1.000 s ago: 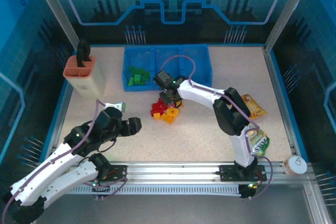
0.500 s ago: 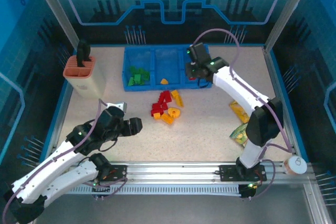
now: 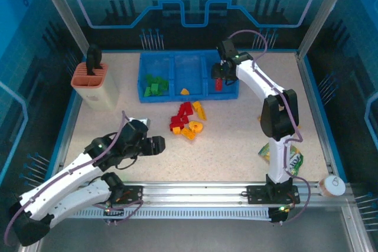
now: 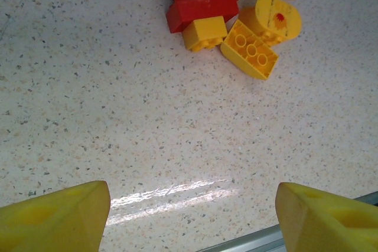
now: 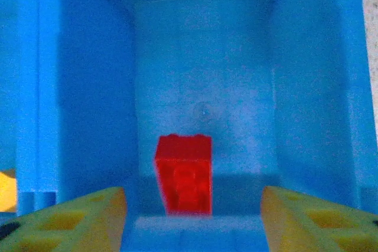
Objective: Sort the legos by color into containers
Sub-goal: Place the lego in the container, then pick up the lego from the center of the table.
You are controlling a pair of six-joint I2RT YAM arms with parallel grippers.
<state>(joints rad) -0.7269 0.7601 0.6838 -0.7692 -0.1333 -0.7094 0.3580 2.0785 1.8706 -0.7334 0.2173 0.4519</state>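
While the right arm stretches to the upper middle of the overhead frame, I have the right gripper (image 3: 218, 77) over the right-hand compartment of the shallow blue plastic divided tray (image 3: 177, 56). On its wrist cam the yellow fingers (image 5: 71, 216) are spread and released. One small red plastic brick (image 5: 184, 174) shows between them inside that compartment, with a gap either side and touching neither. I can't tell whether it's flat on the floor.

Green plastic bricks (image 3: 155, 85) are in the tray's left compartment, and a single orange-yellow plastic brick (image 3: 185, 91) is in the middle one. The loose pile of red and yellow plastic bricks (image 3: 188, 119) sits on the speckled tabletop (image 3: 236, 134) just below the tray, centre frame.

The left gripper (image 3: 155, 144) is at lower left, near the pile but apart from it. Its fingers (image 4: 53, 216) are open over bare table, gripping nothing.
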